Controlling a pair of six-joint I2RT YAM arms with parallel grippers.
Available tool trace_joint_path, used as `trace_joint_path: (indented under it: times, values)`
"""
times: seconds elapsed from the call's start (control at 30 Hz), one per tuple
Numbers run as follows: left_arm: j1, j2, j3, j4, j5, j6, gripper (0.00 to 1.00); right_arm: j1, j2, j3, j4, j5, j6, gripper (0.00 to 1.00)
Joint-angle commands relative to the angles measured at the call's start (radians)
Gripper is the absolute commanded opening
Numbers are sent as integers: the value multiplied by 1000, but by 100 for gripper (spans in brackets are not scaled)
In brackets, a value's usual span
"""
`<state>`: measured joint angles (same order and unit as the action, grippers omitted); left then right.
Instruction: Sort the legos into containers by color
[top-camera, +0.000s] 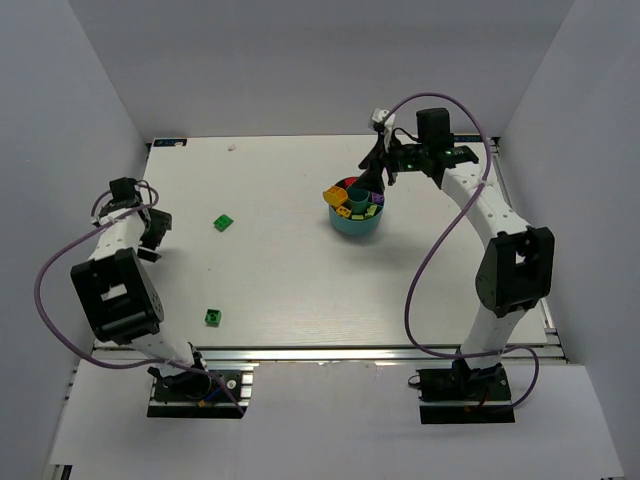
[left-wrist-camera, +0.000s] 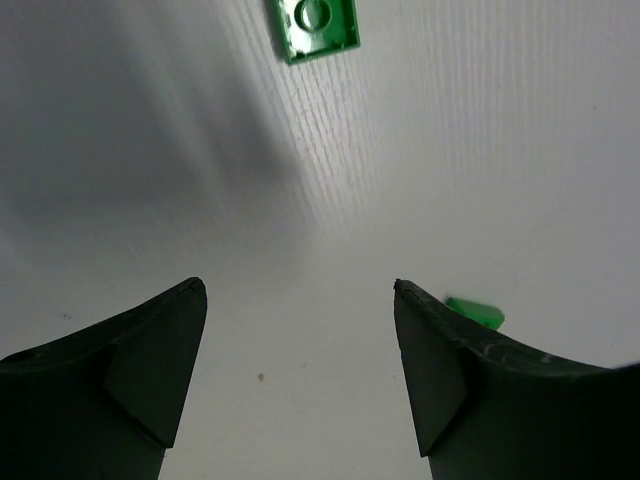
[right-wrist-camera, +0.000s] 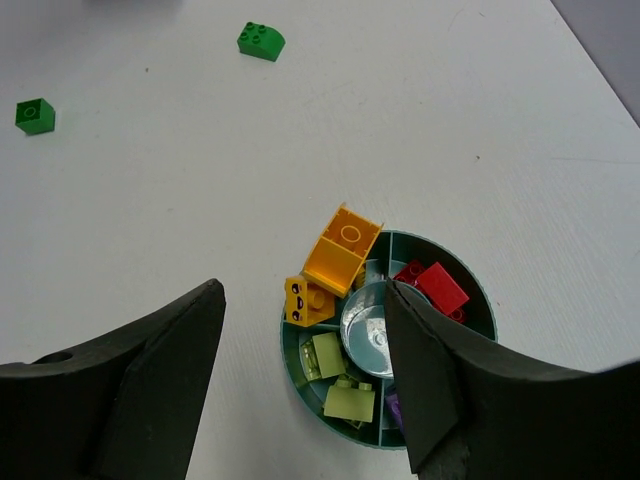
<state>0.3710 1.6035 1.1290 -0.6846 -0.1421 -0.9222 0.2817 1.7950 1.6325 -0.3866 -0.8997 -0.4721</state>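
Dark fingers of the left gripper (left-wrist-camera: 300, 290) are standing wide apart over bare white table (left-wrist-camera: 520, 150), holding nothing. One green lego (left-wrist-camera: 315, 25) is lying flat ahead of them, and a second green piece (left-wrist-camera: 475, 312) is peeking out from behind the right finger. From the top camera, this gripper (top-camera: 155, 225) is hanging at the left side of the table (top-camera: 300, 280). A bright green brick (top-camera: 223, 222) is sitting to its right, and a darker green brick (top-camera: 213, 317) is lying close to the near edge.

Just right of the middle, the right gripper (top-camera: 378, 170) is hovering over the round teal dish (top-camera: 355, 230), its jaws open and empty. In its wrist view, the fingers (right-wrist-camera: 150, 380) are framing the dish (right-wrist-camera: 487, 300). Two yellow-orange bricks (right-wrist-camera: 342, 250) are sitting in the left compartment, the larger one tilting up above the rim. Red bricks (right-wrist-camera: 432, 285) are filling a right wedge. Lime green bricks (right-wrist-camera: 350, 400) are lying in the near wedges. A purple piece (right-wrist-camera: 395, 405) is showing partly beside the right finger.
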Motion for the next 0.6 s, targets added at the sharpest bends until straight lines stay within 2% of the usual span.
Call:
trace_joint_path:
  times: [0.0,0.23,0.57]
  values:
    - [16,39,87,19,-80,-26,85,-4,23,7,66,2,36,70]
    - [40,214,228,-26,-155,-33,85,-4,41,-6,101,8,62,71]
    - [57,369,409,-73,-220,5,83,-32,75,-8,129,1,84,71]
